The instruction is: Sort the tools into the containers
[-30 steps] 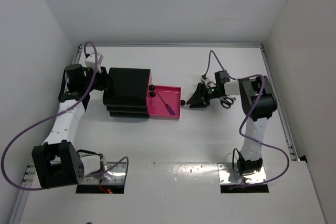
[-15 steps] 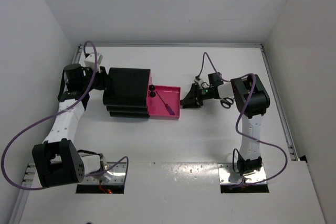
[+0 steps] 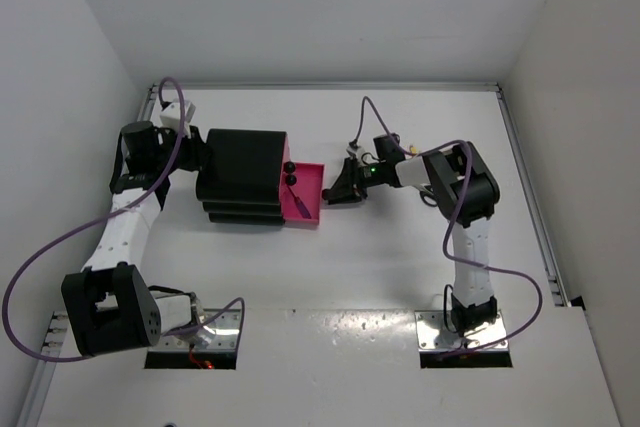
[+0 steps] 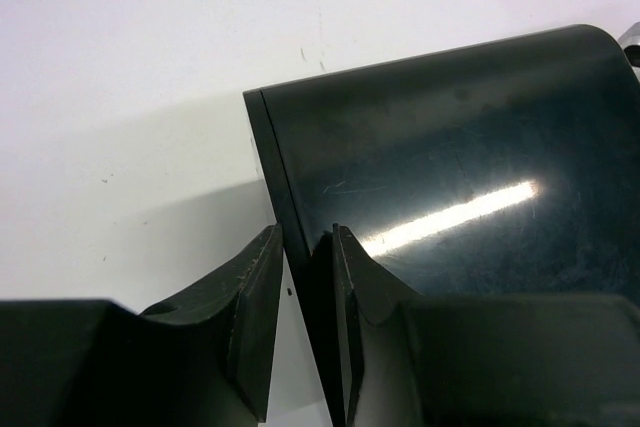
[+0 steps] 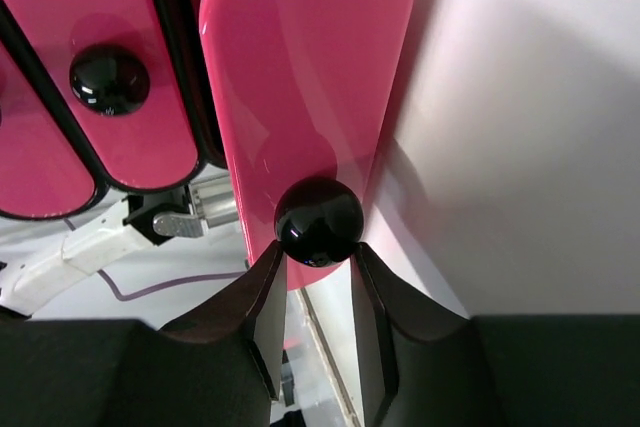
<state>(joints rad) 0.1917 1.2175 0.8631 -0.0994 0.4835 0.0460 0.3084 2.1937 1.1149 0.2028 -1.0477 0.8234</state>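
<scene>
On the white desk (image 3: 390,257), shut in by pale walls, a purple cable (image 3: 30,277) loops off the left arm. The right arm reaches in from the right, and its forearm hides the patch of desk beneath it.

The drawer unit (image 3: 243,162) stands left of centre: a glossy black box with magenta fronts. Its lowest drawer (image 3: 310,182) sticks partway out toward the right, and a slim dark tool (image 3: 298,204) lies slantwise inside. The two upper drawers are closed.

From overhead both claws are dark shapes against the unit, their fingers unreadable. The left wrist camera shows more. The left claw (image 4: 305,235) straddles the unit's back edge with its fingers narrowly apart. A sliver of desk shows beside one finger, so I cannot tell whether it pinches the wall.

The right wrist camera shows the right claw (image 5: 317,252) at the lowest drawer's front. Its round black knob (image 5: 319,215) sits against both fingertips. The jaws are slightly parted, and whether they squeeze the knob I cannot tell. That view misses the tool, which only the overhead camera catches.
</scene>
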